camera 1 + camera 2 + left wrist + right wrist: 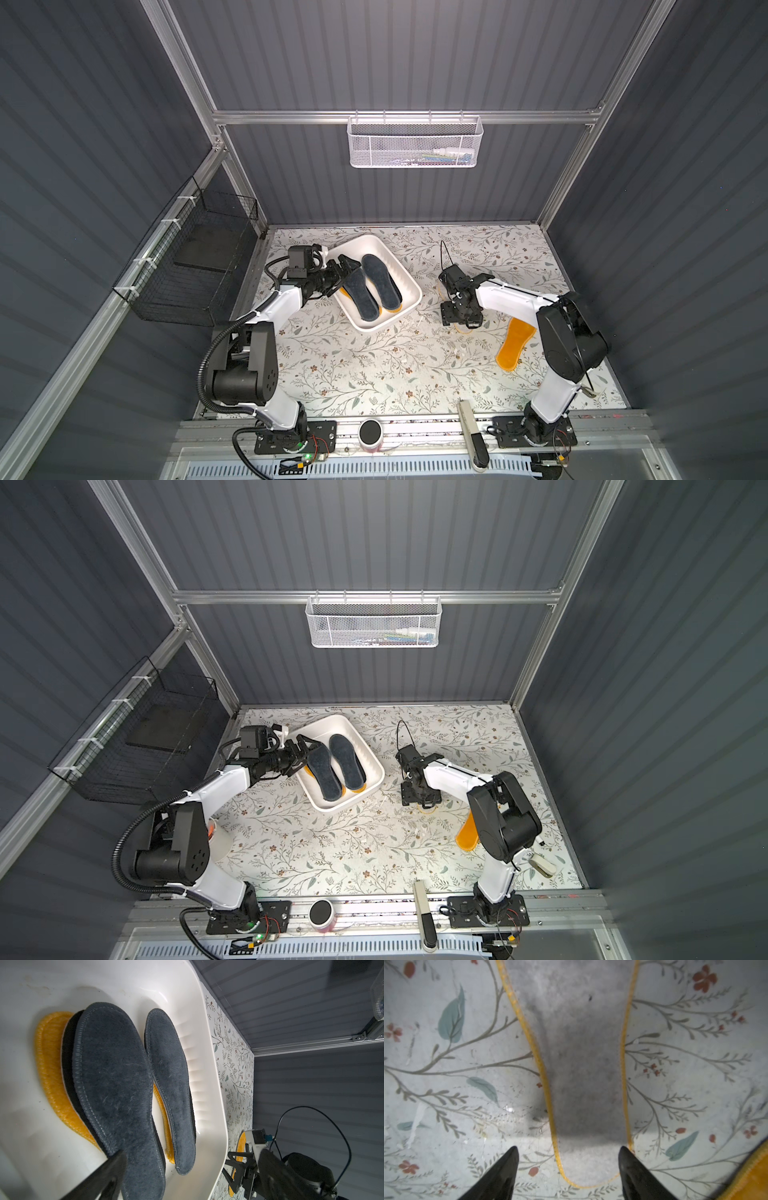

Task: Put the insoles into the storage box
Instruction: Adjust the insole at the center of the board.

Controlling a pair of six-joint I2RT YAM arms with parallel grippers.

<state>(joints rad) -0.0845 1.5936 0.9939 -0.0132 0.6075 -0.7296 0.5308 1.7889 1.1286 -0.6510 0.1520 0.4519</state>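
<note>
Our right gripper (569, 1149) stands spread astride the insole (581, 1064) on the table (446, 1095); we should nip one edge firmly. The storage box (417, 297) sits at its nine o'clock, with the left gripper (347, 274) released and empty over it.

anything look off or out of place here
One insole under the right gripper lies grey side up, only its orange edging showing, unlike the orange insole nearby. The storage box sits askew to the table edges.
</note>
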